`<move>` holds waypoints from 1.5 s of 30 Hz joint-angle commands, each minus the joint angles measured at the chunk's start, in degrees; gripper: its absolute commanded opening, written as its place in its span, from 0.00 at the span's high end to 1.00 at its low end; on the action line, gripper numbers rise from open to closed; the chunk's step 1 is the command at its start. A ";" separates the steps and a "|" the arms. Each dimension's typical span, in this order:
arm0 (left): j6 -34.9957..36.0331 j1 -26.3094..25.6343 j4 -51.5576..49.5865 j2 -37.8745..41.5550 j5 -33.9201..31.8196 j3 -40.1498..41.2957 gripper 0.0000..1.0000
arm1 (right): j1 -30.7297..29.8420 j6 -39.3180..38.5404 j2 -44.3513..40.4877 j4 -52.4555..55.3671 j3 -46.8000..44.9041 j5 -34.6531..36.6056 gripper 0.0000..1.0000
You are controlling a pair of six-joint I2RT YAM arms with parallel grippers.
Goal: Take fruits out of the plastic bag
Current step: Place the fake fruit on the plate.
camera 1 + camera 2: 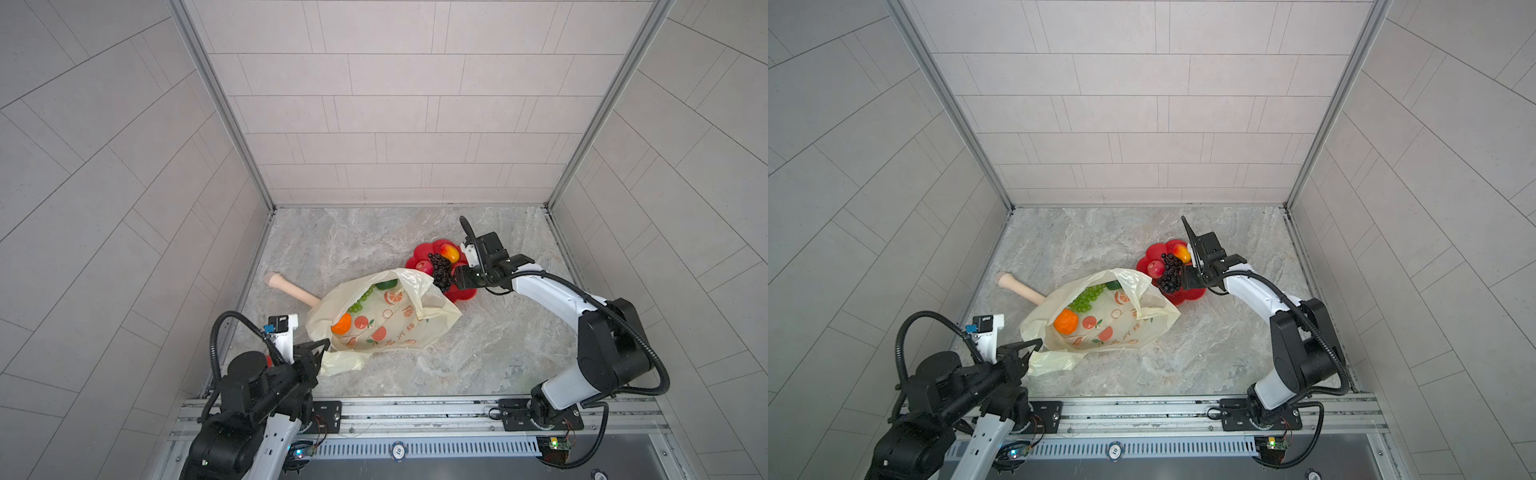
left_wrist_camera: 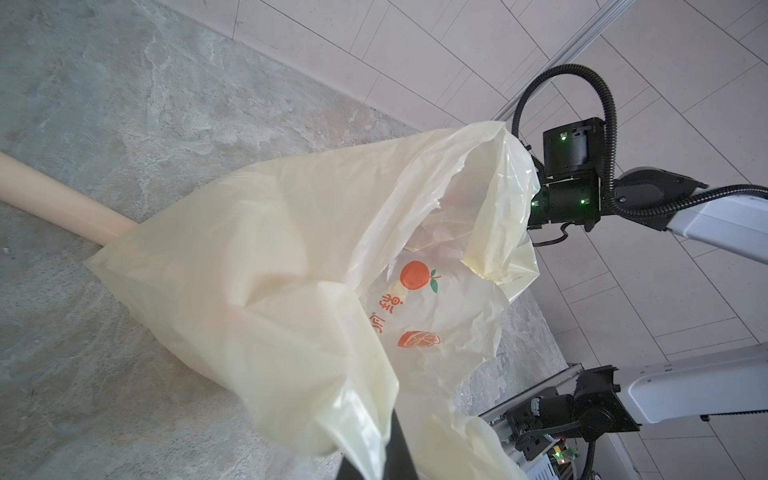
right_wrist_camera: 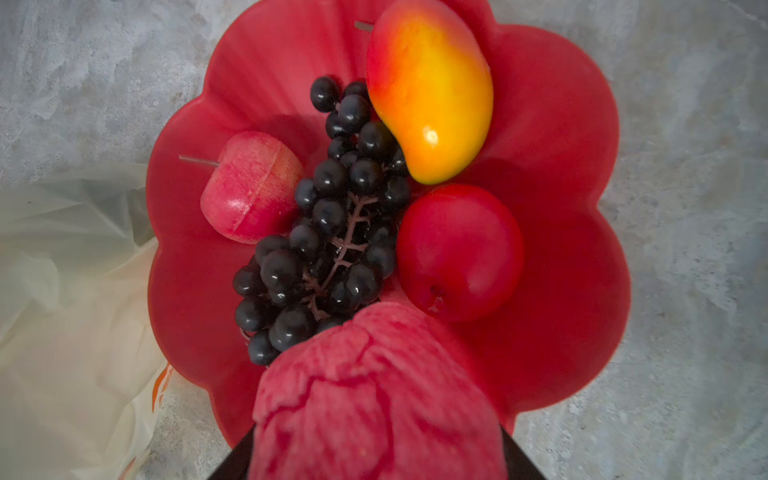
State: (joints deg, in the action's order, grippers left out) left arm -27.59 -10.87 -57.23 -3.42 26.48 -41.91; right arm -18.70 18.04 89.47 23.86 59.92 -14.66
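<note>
Ana: Silver mounting rail lies nearest in both top views. What does the left gripper do just beyond it?

Ben: Its jaws are pinched tight on a handle of the crinkly, pale yellow translucent plastic bag, which lies on the grey marbled table with its mouth gaping upward.

Ana: And inside?

Ben: A bright round orange, a green grape bunch and a dark green round fruit show through the opening. A beige rolling-pin-like stick pokes out from under the bag's far left side.

Ana: The right gripper?

Ben: It hangs over the red flower-shaped plate, just beyond the bag, where a dark purple grape bunch, a yellow-red mango and a pinkish-red apple lie.

Ana: The left wrist view?

Ben: Bag film runs between the dark fingers, clamped there. The plastic bag billows ahead with printed orange pictures on its inner wall, and the stick passes under it.

Ana: And the right wrist view?

Ben: A bumpy pink fruit fills the foreground, held between jaws spread to its width, over the plate. The dark purple grape bunch lies across the middle, the mango and a smooth red apple on one side, the pinkish-red apple on the other. The bag's edge is just beside the plate.
</note>
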 commanded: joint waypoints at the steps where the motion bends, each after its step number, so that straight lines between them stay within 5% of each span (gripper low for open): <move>1: -0.43 0.44 0.86 0.26 -0.38 0.32 1.00 | 0.07 -0.70 1.89 -0.19 -0.53 -0.17 0.48; 21: -0.27 0.68 0.80 0.07 -0.29 0.32 1.00 | -0.09 -1.23 0.49 1.15 0.07 1.13 0.17; 33: -0.28 0.73 0.75 0.52 -0.13 0.33 1.00 | -0.64 -1.26 -4.43 2.77 0.89 2.19 0.20; 45: -0.42 0.77 0.80 1.04 -0.80 0.08 1.00 | -2.52 -0.56 -12.46 8.97 6.41 0.47 0.39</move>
State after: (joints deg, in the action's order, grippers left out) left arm -27.62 -10.37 -57.23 -3.36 26.48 -41.85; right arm -20.10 17.58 80.36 30.00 63.18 -13.26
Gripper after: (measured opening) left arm 0.047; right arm 0.625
